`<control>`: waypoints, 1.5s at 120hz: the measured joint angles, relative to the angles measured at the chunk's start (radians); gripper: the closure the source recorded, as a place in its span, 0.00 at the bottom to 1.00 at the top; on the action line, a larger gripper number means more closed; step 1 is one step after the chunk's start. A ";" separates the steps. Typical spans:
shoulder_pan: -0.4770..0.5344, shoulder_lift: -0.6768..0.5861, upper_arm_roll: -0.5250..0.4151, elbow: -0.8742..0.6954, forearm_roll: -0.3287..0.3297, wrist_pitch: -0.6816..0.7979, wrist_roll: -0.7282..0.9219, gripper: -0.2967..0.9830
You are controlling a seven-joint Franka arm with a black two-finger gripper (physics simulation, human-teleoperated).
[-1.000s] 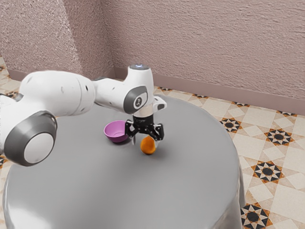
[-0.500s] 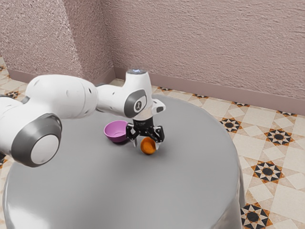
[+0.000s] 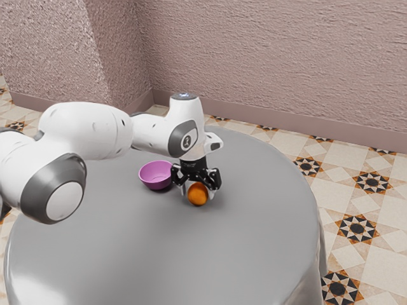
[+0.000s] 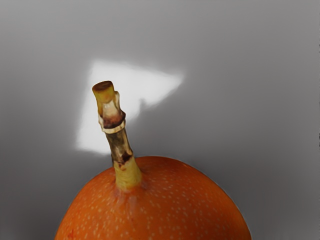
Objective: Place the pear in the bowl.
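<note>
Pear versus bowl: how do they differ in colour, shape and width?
The pear is orange; the bowl is purple. The pear is rounded, with a stem; the bowl is hollow and open-topped. The pear is narrower than the bowl. Both rest on the gray table.

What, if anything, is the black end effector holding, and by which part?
It cannot be told: the end effector is at the round orange pear, contact unclear.
</note>
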 joint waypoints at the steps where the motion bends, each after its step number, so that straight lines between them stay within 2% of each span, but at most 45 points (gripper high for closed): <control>1: 0.000 0.000 0.000 0.000 0.000 0.000 0.001 0.24; 33: 0.000 0.000 0.000 0.000 -0.013 -0.001 0.013 0.42; 68: -0.001 -0.030 0.014 0.001 -0.011 -0.024 0.018 0.48; 92: -0.002 -0.119 0.104 -0.001 -0.004 -0.089 0.016 0.51; 111: 0.010 -0.109 0.184 0.013 -0.007 -0.133 0.025 0.52; 164: 0.076 -0.013 0.192 0.143 -0.020 -0.189 0.064 0.54; 180: 0.085 -0.002 0.193 0.154 -0.033 -0.199 0.081 0.42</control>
